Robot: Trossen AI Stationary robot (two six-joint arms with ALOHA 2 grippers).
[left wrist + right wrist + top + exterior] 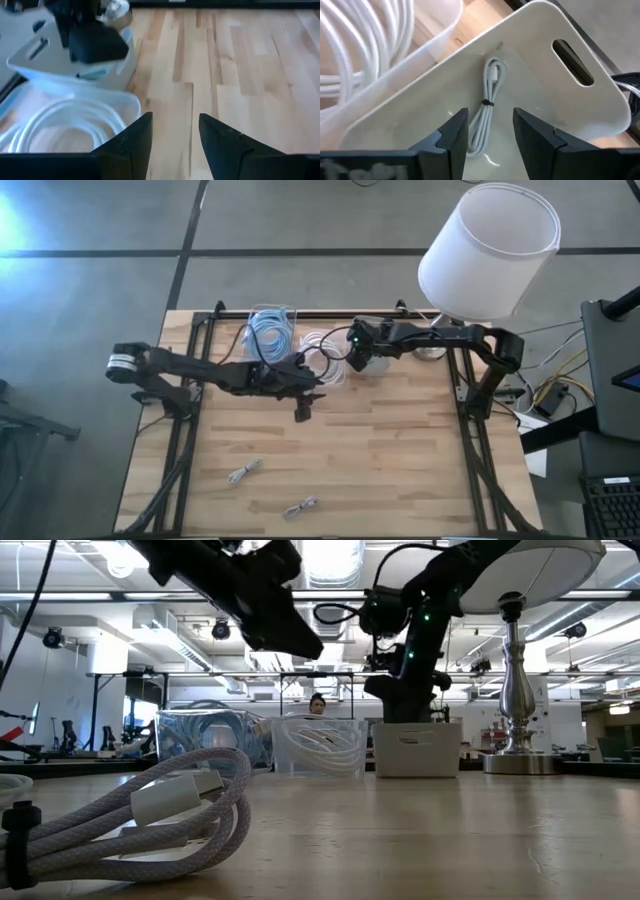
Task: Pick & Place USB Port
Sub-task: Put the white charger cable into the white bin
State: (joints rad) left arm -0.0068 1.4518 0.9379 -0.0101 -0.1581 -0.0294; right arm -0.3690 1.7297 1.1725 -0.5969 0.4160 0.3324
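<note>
From overhead I am seeing the left gripper [303, 409] reaching over the middle of the wooden table [400, 460], just in front of the clear bin of white cable [270, 332]. Its wrist camera is giving me what the top view cannot: the two fingers [135, 137] are standing apart with bare wood between them, gripping nothing, and the clear bin of white cable [65, 125] is lying just beside them.

Two bundled cables [245, 472] are lying near the front edge, well apart from both arms; the low camera is showing one of them close to its lens.

Further right, the right gripper [352, 362] is hanging over the white bin [385, 365] at the back, beside the lamp [488, 250]. Only its wrist camera is looking inside: a tied white USB cable [487, 107] is lying on the floor of that white bin [580, 100], and the fingers [452, 132] are spread above it, holding nothing.
</note>
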